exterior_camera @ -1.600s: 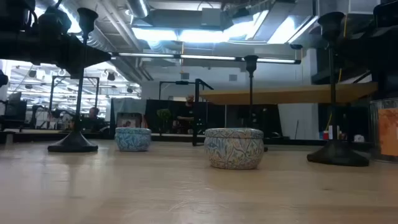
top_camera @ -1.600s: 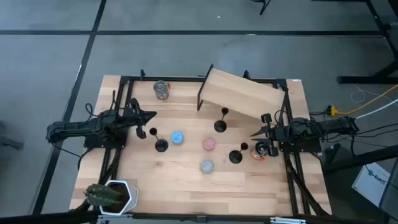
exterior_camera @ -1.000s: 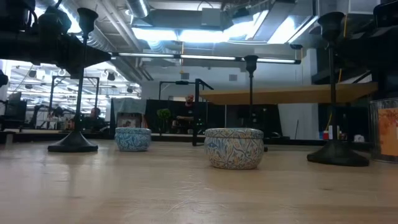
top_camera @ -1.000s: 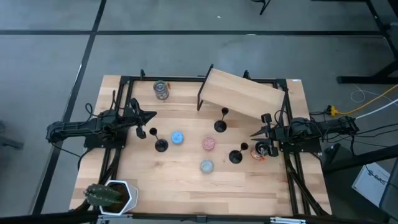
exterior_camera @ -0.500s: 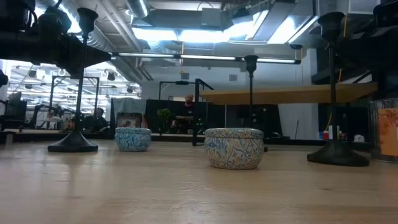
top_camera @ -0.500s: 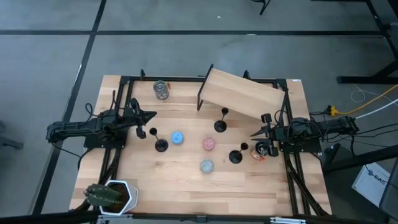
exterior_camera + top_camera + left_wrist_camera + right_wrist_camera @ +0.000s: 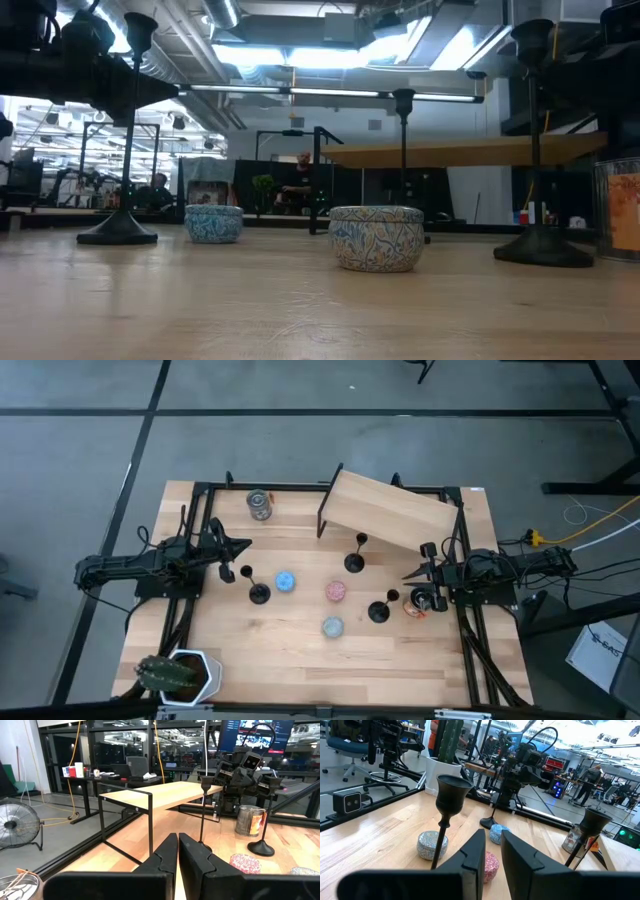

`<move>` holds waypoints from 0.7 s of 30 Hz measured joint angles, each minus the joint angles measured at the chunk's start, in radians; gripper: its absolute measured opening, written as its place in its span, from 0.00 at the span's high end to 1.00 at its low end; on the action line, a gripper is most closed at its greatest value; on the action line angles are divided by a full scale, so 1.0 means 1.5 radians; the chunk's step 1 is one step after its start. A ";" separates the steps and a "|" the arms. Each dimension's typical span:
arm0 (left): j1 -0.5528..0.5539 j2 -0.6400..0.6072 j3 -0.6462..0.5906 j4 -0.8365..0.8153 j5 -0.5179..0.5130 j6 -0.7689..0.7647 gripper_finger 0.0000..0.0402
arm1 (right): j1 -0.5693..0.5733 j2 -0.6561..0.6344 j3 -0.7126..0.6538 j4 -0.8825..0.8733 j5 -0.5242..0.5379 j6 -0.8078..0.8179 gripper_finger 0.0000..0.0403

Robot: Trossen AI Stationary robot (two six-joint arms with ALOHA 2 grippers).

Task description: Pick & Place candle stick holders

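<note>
L tool shut, R tool slightly ajar, both arms at opposite table edges.

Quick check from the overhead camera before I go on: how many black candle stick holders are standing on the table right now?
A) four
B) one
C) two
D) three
D: the high view shows three candle stick holders, one by the left claw at, one near the wooden shelf at, and one near the right claw at.
</note>
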 joint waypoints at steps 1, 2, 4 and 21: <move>0.000 0.000 0.000 0.000 0.000 0.000 0.98 | 0.000 0.000 0.000 0.000 0.000 0.000 0.84; 0.000 0.000 0.000 0.000 0.000 0.000 0.98 | 0.000 0.000 0.000 0.000 0.000 0.000 0.84; 0.000 0.000 0.000 0.000 0.000 0.000 0.98 | 0.000 0.000 0.000 0.000 0.000 0.000 0.84; 0.000 0.000 0.000 0.000 0.000 0.000 0.97 | 0.000 0.000 0.000 0.020 -0.001 0.035 0.84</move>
